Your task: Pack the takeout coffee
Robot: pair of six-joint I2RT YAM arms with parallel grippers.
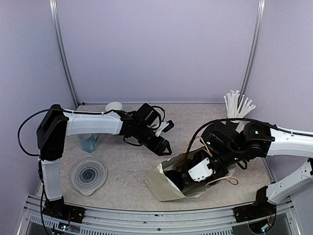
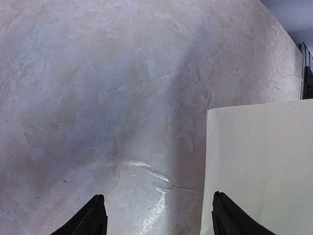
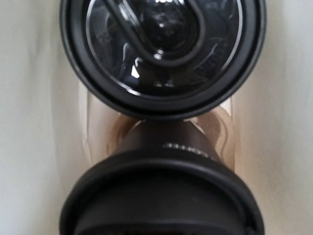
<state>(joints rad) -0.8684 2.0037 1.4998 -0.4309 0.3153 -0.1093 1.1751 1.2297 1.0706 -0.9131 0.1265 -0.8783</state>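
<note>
**Inspector:** Start at the near edge of the table [image 1: 132, 166].

**Clerk:** Toward the near left corner sits a stack of clear round lids [image 1: 88, 175]. Right of the middle, close to the near edge, a cream paper bag [image 1: 164, 188] stands upright with its twine handles toward the right edge.

**Inspector:** The takeout coffee?

**Clerk:** Inside that bag. The right wrist view shows one lidded black cup [image 3: 164, 196] close to the lens, with small white lettering on its wall. A second black lid [image 3: 161, 49] is seen from above, just beyond it. Brown pulp of the carrier tray [image 3: 100, 129] shows between the two, and the bag's cream walls close in on both sides.

**Inspector:** Right hand?

**Clerk:** The right hand [image 1: 188, 174] is reaching into the bag's mouth. Its fingers are hidden in both views, so I cannot tell whether they are apart or gripping.

**Inspector:** Left hand?

**Clerk:** The left hand [image 1: 161, 146] is mid-table, just beyond the bag's left end. Its fingers are apart with nothing between them and bare table beneath. One flat cream panel of the bag fills the right of its wrist view.

**Inspector:** Further back?

**Clerk:** A bluish clear cup [image 1: 88, 143] stands by the left edge under the left arm. An open cup with a white inside [image 1: 113, 106] is at the far edge. A bundle of white straws [image 1: 238, 104] is toward the far right corner.
</note>
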